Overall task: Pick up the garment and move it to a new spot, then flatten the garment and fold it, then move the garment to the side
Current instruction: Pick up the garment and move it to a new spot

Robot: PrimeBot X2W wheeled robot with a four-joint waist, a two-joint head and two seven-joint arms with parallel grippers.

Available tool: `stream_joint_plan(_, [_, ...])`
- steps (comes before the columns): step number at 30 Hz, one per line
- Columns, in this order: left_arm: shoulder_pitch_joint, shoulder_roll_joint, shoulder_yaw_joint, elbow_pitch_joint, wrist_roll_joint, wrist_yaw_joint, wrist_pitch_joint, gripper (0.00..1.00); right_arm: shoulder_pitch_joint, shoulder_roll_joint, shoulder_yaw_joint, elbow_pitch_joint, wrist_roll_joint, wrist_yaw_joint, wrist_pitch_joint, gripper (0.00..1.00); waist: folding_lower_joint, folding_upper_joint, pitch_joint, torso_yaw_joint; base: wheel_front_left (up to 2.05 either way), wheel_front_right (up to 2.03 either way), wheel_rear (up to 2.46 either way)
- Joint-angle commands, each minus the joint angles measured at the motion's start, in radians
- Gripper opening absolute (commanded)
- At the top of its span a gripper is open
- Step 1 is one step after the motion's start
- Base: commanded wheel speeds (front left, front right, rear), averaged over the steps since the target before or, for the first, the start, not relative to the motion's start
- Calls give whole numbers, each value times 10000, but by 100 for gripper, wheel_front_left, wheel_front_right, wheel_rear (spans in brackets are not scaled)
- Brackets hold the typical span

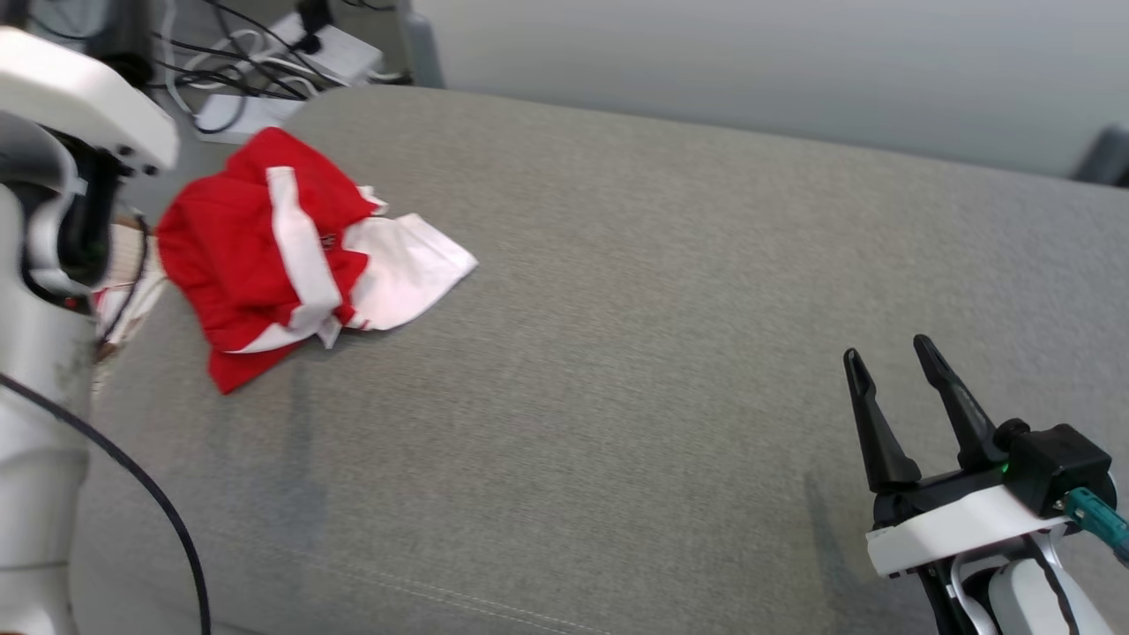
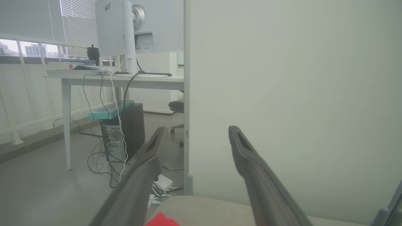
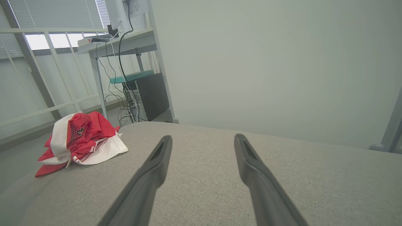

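- Pointing up and slightly left in the head view, the right end effector (image 1: pixel 887 350) sits at the lower right over the grey cushion (image 1: pixel 617 370), with its two long dark fingers spread and nothing between them.
- From the right wrist view, that end effector (image 3: pixel 203 137) lies low and nearly level with the cushion (image 3: pixel 329 175), and its fingers aim toward a pale partition (image 3: pixel 267 62).
- The garment (image 1: pixel 265 256), red with white bands and panels, lies crumpled in a heap near the cushion's far left edge, well apart from the right end effector.
- In the right wrist view the garment (image 3: pixel 81 141) is off to the left of the fingers, and neither finger touches it.
- The left arm (image 1: pixel 35 423) rises pale along the left edge of the head view, just beside the garment.
- The left end effector (image 2: pixel 198 128) is released too, with its fingers wide apart and empty, held roughly level and facing the partition (image 2: pixel 282 94).
- A sliver of the red garment (image 2: pixel 161 220) shows at the bottom edge of the left wrist view, below and between those fingers; whether they touch it cannot be told.
- Cables and a white power strip (image 1: pixel 335 53) lie on the floor beyond the cushion.
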Motion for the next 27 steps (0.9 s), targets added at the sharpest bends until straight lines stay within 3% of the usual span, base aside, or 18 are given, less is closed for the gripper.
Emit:
stream_joint_plan(1, [-518,565,346,55,-48,-53,125,100,-305,-126,219,-337,-70,71,-132,100,0,-1,646,-694,0,0,0])
stream_joint_plan(5, [-1385,1085,617,1976,-286,-12,916,100,-600,-275,235,-634,-39,71,-132,100,0,-1,1469,-1544,0,0,0])
stream_joint_plan(11, [-1483,1627,969,3815,-661,17,1653,100,-935,-389,239,-716,18,71,-132,100,0,-1,2233,-2187,0,0,0])
stream_joint_plan(17, [-1128,1892,1203,4838,-904,121,1871,100,-1164,-476,226,-744,73,71,-132,100,0,-1,2574,-2306,0,0,0])
stream_joint_plan(25, [-835,1675,1207,5478,-1063,200,1825,100,-1416,-555,386,-878,47,71,-132,100,0,-1,2757,-2184,0,0,0])
stream_joint_plan(26, [-805,1665,1178,5527,-1061,196,1870,62,-1451,-568,413,-895,48,71,-132,100,0,-1,2763,-2179,0,0,0])
stream_joint_plan(27, [-782,1654,1146,5551,-1052,184,1874,41,-1474,-574,429,-899,47,71,-132,100,0,-1,2756,-2177,0,0,0])
